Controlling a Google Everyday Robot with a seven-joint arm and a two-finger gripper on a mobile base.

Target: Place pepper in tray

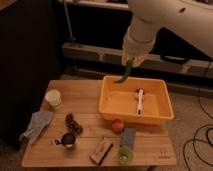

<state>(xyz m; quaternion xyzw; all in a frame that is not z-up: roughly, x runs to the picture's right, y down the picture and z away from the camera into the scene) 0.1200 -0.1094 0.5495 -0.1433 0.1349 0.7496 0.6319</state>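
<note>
The pepper (124,74) is a slender dark green chili. It hangs curved from my gripper (131,61), high above the tray. The tray (165,116) is a large orange-yellow tub on the right half of the wooden table. A white brush-like tool (140,100) lies inside it. My gripper is shut on the pepper's upper end, at the end of the white arm (150,25) that comes in from the top right.
On the wooden table (80,90) stand a white cup (53,98), a grey cloth (36,125), a dark cluster (72,123), a small metal cup (67,140), a sponge block (101,150), a red-orange fruit (117,125), a blue item (128,136) and a round light-green object (124,154). Cables (200,140) lie on the floor at right.
</note>
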